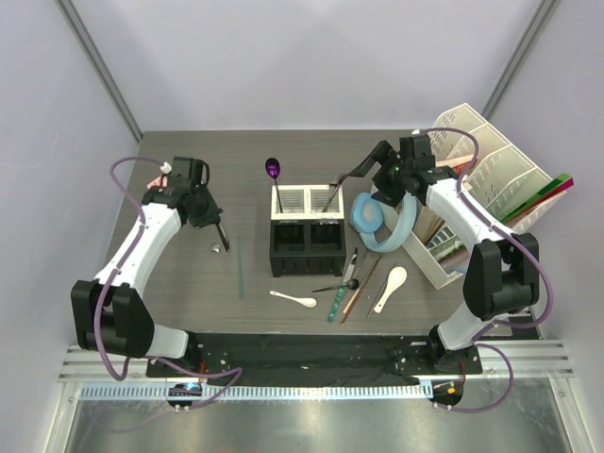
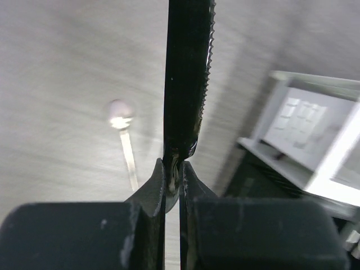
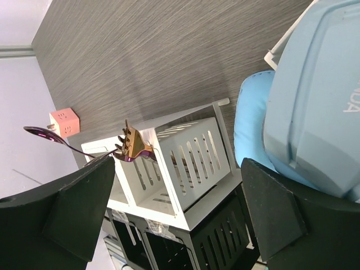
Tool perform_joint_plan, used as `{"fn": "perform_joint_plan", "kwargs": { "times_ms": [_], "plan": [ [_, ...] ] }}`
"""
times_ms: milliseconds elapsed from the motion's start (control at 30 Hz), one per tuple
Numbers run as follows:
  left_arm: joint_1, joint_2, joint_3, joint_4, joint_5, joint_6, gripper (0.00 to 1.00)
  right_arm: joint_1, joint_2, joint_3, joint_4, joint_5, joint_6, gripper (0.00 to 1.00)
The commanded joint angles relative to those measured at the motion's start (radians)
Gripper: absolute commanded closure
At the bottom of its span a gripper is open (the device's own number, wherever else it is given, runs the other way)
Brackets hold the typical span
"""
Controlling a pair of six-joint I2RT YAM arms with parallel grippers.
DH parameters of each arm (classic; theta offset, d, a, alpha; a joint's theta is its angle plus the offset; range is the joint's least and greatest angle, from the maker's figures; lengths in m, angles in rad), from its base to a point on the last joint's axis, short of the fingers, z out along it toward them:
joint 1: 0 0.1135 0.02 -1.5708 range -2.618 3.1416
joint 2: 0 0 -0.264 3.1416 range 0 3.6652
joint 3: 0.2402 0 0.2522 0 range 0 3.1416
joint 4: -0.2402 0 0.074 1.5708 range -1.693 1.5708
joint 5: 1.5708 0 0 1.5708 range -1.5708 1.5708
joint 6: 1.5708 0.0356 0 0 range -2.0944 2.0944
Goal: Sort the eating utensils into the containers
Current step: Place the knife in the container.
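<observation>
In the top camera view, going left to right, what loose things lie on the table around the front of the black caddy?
Thin green stick → white soup spoon → green-patterned piece → brown chopsticks → second white soup spoon.

Purple spoon (image 1: 273, 170) & fork (image 3: 133, 145) upright in caddy (image 1: 307, 257) rear; blk knife (image 2: 185, 79) well left
</observation>
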Motion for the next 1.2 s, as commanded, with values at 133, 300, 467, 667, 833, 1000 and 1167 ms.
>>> {"fn": "perform_joint_plan", "kwargs": {
  "times_ms": [133, 300, 467, 667, 833, 1000, 1167],
  "plan": [
    [-0.199, 0.03, 0.204, 0.164, 0.09, -0.023, 1.0, 0.001, -0.004, 0.058, 0.017, -0.008, 0.018, 0.0],
    [-0.317, 0.05, 0.242, 0.202, 0.079, 0.003, 1.0, 0.009, -0.017, 0.044, 0.018, -0.002, 0.021, 0.0],
    [-0.386, 0.041, 0.204, 0.278, 0.034, 0.045, 1.0, 0.009, -0.027, 0.055, 0.013, 0.003, 0.021, 0.01],
    [-0.494, 0.051, 0.074, 0.39, -0.073, 0.13, 1.0, 0.01, -0.057, 0.053, -0.007, 0.013, 0.007, 0.0],
    [-0.538, 0.038, -0.031, 0.492, -0.134, 0.154, 1.0, 0.012, -0.097, 0.017, -0.033, 0.021, -0.01, 0.0],
    [-0.592, 0.016, -0.068, 0.529, -0.2, 0.155, 1.0, 0.018, -0.108, 0.026, -0.063, 0.029, -0.01, 0.0],
    [-0.626, 0.018, -0.107, 0.585, -0.236, 0.178, 1.0, 0.04, -0.096, 0.049, -0.079, 0.044, -0.021, 0.0]
  ]
}}
